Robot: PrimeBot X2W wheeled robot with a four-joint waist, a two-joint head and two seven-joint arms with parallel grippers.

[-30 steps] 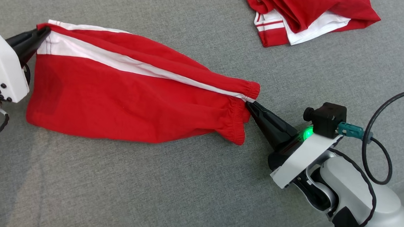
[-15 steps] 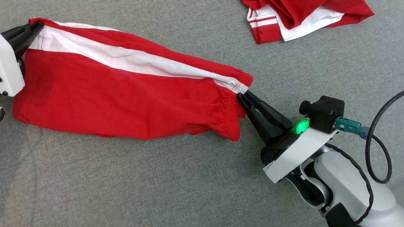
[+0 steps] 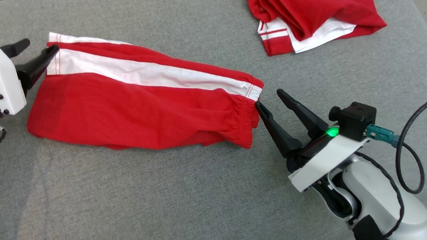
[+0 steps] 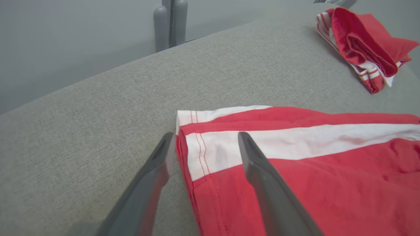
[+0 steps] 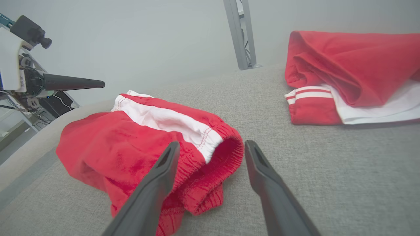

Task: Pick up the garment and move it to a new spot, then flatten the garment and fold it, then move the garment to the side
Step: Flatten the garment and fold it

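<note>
I see the red shorts [image 3: 142, 102] lying left-to-right, waistband toward my open right pincer [image 3: 268, 97], hem at my open left pincer [image 3: 41, 45].

The scene is lit softly and evenly. A thin shadow is cast along the near edge of the shorts [image 3: 142, 105], and a paler patch is seen on the grey cloth [image 3: 203, 195] below and left of them. In the wrist views, the dark fingers [image 4: 144, 193] beside the shorts are blurred, and the cloth's far edge beyond the shorts is bowed.
</note>
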